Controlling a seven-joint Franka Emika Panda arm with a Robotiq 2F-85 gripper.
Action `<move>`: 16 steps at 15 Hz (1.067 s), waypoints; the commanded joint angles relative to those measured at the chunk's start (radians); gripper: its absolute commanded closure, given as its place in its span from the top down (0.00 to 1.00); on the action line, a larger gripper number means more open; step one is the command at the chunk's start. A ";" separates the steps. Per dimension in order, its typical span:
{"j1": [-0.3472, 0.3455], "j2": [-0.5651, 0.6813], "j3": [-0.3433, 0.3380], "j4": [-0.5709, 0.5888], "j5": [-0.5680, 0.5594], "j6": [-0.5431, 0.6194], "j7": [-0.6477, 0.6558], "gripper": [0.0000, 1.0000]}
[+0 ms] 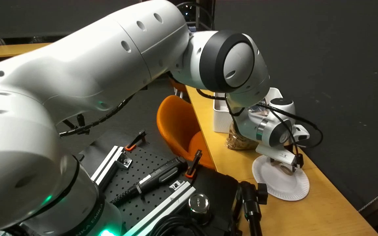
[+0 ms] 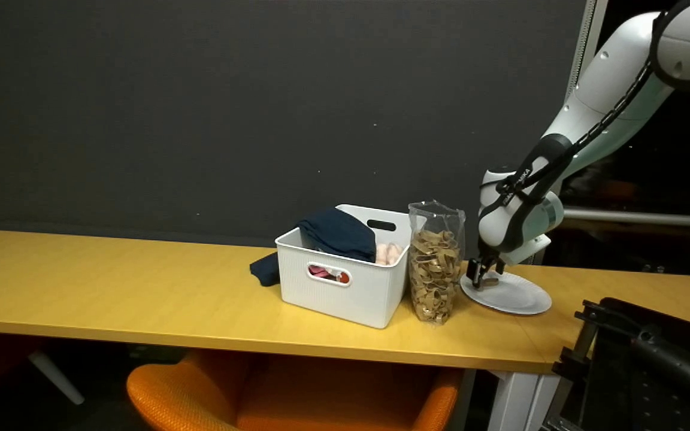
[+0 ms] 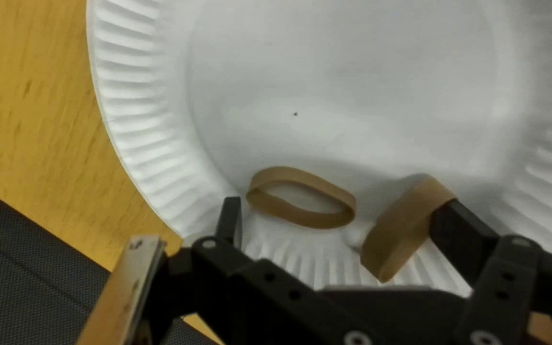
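Note:
A white paper plate point(image 3: 343, 72) lies on the wooden table; it shows in both exterior views point(image 1: 285, 190) point(image 2: 510, 299). My gripper point(image 3: 336, 206) is low over the plate's edge in both exterior views point(image 1: 283, 165) point(image 2: 487, 276). In the wrist view its two black fingers are wide apart. Between them are two tan rubber-band-like loops. The left loop point(image 3: 300, 216) lies on the plate, apart from the fingers. The right loop point(image 3: 403, 230) stands tilted against the right fingertip and partly covers it. I cannot tell whether that fingertip is inside the loop.
A clear bag of tan bands point(image 2: 435, 275) stands beside the plate, also visible behind the arm point(image 1: 240, 139). Beside it is a white bin point(image 2: 333, 299) with dark cloth point(image 2: 342, 233). An orange chair point(image 1: 176, 124) stands at the table's front. A black clamp stand point(image 1: 251, 196) rises near the plate.

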 commanded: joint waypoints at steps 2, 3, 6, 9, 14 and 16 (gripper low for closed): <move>-0.029 0.027 0.033 0.046 0.012 0.006 -0.018 0.66; -0.031 0.028 0.036 0.048 0.013 0.006 -0.019 0.58; -0.039 0.030 0.046 0.054 0.017 0.007 -0.019 0.34; -0.047 0.020 0.059 0.052 0.023 0.007 -0.021 0.12; -0.075 -0.021 0.139 0.006 0.054 0.009 -0.049 0.00; -0.081 -0.042 0.162 -0.020 0.059 0.020 -0.060 0.00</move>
